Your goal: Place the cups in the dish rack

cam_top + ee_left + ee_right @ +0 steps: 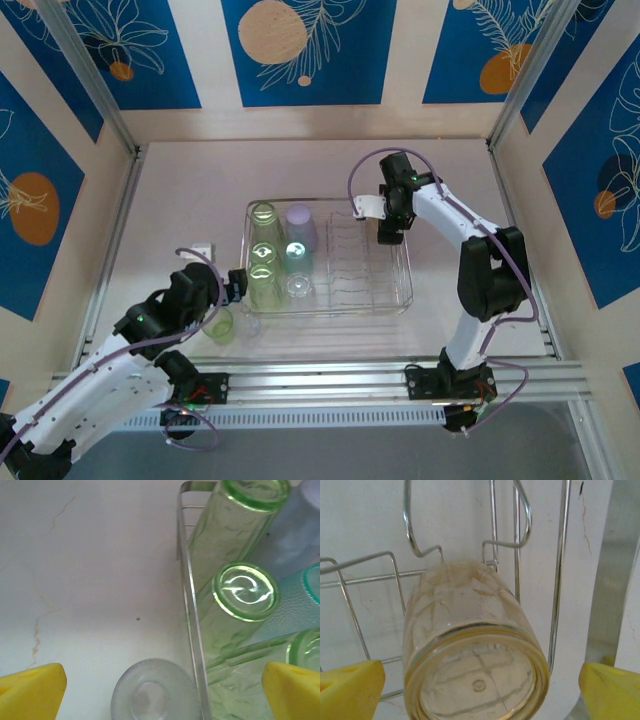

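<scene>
Amber cup [475, 670]: parked base-up among the wires at the far right end of the dish rack [365, 270], nothing touching it afaict.
Right gripper [480, 692]: wide open, a yellow pad on either side of that cup with a gap on both, so I'd call this drop-off done.
Rack's left end: six more in there, a row of green cups [263, 252], then the lilac cup [300, 225], teal cup [297, 256] and a clear tumbler [298, 287] beside them.
Left gripper [162, 690]: also wide open, gripping nothing, hanging right over the clear cup [155, 695] on the table.
Green cup [220, 326]: on the table too, just beside the clear one, outside the rack's near left corner.
Next move: my guess is the left arm drops and closes on the clear cup, while the right arm lifts straight up.
In the way: the rack wall [192, 620] is right up against that clear cup, and one pad sits over the rack side, so it probably needs a nudge left first.
</scene>
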You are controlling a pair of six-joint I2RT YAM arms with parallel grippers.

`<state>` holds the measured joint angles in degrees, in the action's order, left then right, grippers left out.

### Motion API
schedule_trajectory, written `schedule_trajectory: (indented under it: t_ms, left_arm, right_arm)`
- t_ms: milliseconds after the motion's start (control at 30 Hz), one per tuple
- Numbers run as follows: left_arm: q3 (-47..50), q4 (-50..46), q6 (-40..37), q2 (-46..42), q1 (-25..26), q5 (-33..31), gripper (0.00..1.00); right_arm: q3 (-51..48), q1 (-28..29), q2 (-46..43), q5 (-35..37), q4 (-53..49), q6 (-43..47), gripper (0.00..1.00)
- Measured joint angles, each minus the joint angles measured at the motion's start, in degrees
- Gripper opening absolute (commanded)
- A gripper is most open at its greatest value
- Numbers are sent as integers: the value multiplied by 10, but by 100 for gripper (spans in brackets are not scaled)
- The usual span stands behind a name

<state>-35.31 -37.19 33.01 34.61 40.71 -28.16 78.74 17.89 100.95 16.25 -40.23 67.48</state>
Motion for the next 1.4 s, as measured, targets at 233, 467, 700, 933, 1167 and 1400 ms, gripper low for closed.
schedule_trajectory:
  t_ms: [233, 467, 700, 933, 1167, 1400]
  left_arm:
    - [-32, -92, 104, -3, -2, -47, 100]
    - [-56, -179, 182, 7, -5, -84, 100]
    - [-71, -209, 205, 78, -36, -78, 100]
    - [-76, -184, 182, 166, -138, 2, 94]
    - [-76, -140, 146, 224, -184, 76, 83]
    - [-75, -112, 126, 228, -185, 128, 82]
  right_arm:
    - [-22, 15, -58, 26, 4, -43, 99]
    - [-46, 56, -122, 70, 24, -111, 99]
    - [-43, 73, -185, 167, 46, -264, 99]
    - [-4, -18, -292, 157, 8, -471, 99]
    - [-28, -120, -414, 45, 6, -602, 99]
    - [-38, -120, -407, -27, 3, -645, 92]
